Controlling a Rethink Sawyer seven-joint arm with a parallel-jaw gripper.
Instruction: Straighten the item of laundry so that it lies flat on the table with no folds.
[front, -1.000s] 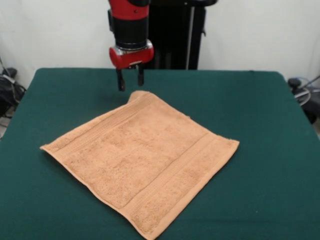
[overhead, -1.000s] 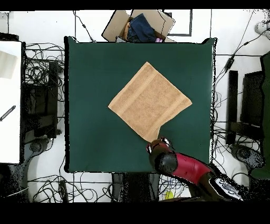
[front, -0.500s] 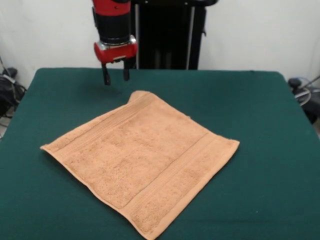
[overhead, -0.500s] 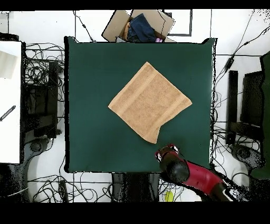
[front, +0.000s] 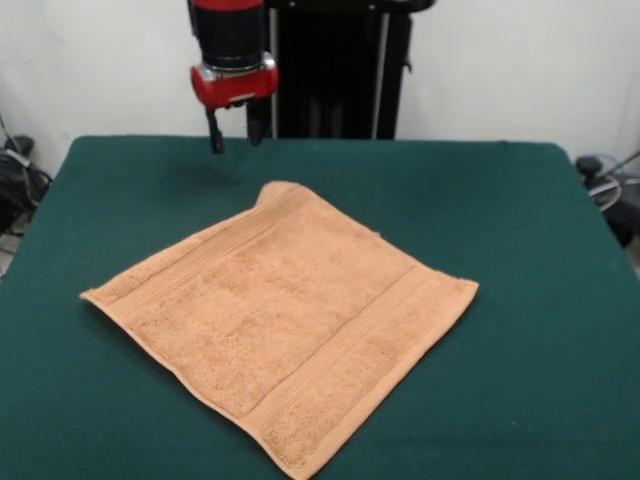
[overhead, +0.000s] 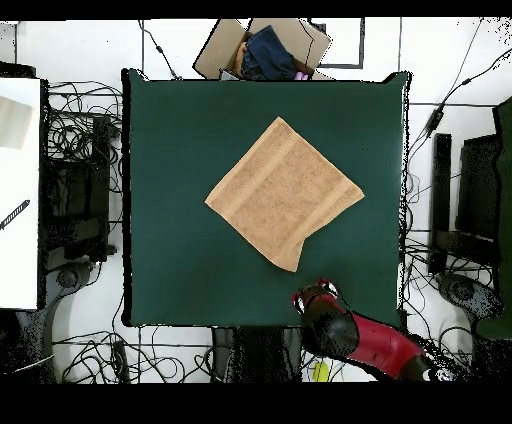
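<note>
The item of laundry (front: 280, 320) is a peach-orange towel lying spread in a diamond on the green table (front: 520, 230), with band stripes near two opposite edges. Its far corner looks slightly curled. From overhead the item of laundry (overhead: 284, 193) sits near the middle of the table (overhead: 170, 150). My gripper (front: 233, 135) hangs above the far table edge, up and left of the towel's far corner, open, with nothing between its fingers. In the overhead view the gripper (overhead: 318, 296) is below the towel's lowest corner, at the table's edge.
A cardboard box (overhead: 262, 48) with dark clothing stands off the table's top edge in the overhead view. Cables cover the floor around the table. A white surface (overhead: 18, 190) lies at the left.
My gripper has moved away from the towel's far corner, left in the front view, and risen toward the table's far edge. The towel has not moved.
</note>
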